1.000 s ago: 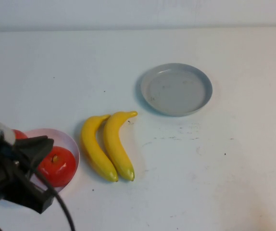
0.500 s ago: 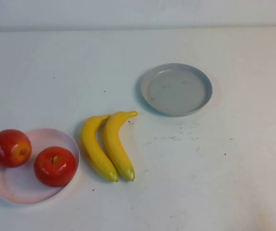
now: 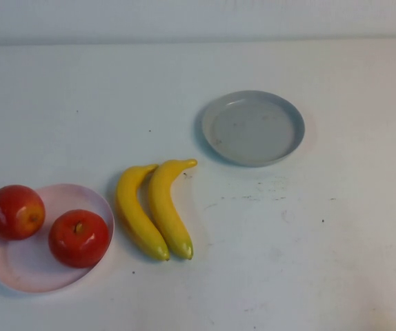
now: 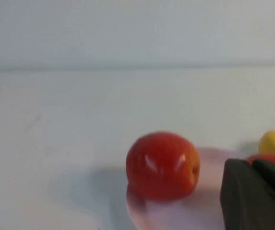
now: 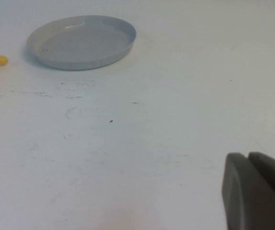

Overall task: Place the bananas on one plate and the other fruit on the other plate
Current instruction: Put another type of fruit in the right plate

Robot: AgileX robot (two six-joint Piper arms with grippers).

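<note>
Two apples (image 3: 46,226) sit on the pink plate (image 3: 29,269) near the counter's (image 3: 336,241) front-left corner; bananas (image 3: 153,209) lie on the counter beside it, grey plate (image 3: 253,128) farther back. Left wrist view: left gripper (image 4: 255,195) near an apple; shut. Right wrist view: right gripper (image 5: 256,191) over bare counter, likewise shut.

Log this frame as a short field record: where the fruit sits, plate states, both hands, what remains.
apples: two shiny red apples on round pale pink plate
bananas: two yellow bananas side by side on table
grey plate: round grey plate holds nothing
left hand: beside pink plate
right hand: low over table, well in front of grey plate
remaining: bananas to grey plate
</note>
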